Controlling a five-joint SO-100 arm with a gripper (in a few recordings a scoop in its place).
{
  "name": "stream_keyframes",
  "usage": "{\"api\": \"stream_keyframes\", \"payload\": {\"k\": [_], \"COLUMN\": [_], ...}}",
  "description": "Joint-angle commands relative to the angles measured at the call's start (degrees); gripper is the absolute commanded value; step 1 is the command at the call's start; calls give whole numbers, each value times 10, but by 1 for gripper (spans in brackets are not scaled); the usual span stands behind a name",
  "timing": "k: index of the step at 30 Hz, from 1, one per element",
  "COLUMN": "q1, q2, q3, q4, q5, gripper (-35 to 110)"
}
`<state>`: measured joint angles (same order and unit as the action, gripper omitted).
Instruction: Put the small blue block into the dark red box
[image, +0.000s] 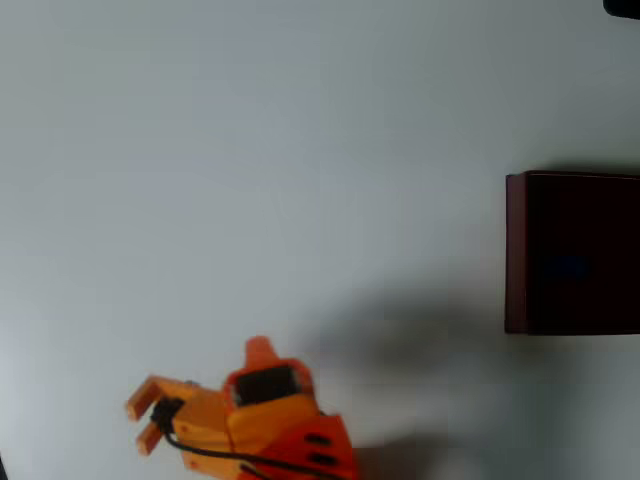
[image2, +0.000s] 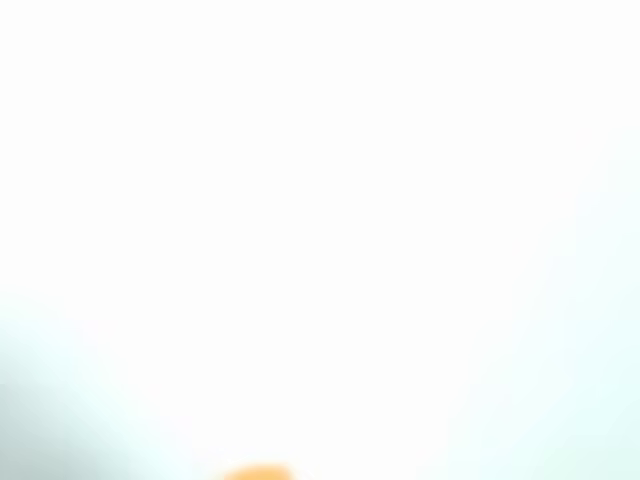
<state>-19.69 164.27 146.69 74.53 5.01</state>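
In the overhead view the dark red box (image: 515, 250) stands at the right edge, cut off by the frame, its inside almost black. A faint bluish spot (image: 572, 267) shows on its dark floor; it is too dim to tell whether this is the small blue block. My orange gripper (image: 142, 422) is far from the box at the bottom left, pointing left, open, with nothing between its fingers. The wrist view is washed out to white, with just an orange sliver of a finger (image2: 255, 472) at the bottom edge.
The pale table (image: 300, 150) stretches bare between the gripper and the box. A soft shadow of the arm (image: 400, 330) lies left of the box. A small dark object (image: 622, 6) sits at the top right corner.
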Motion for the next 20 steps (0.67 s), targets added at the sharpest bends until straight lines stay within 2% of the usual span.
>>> {"api": "stream_keyframes", "payload": {"k": [1,4,7,20], "q1": [-50,-78,-90,-83], "q2": [18,103,282,280], "q3": [55,112,199,257], "q4": [-13,4,41,16], "q5": [-7,-33,-63,-70], "gripper": [0,0,0,0]}}
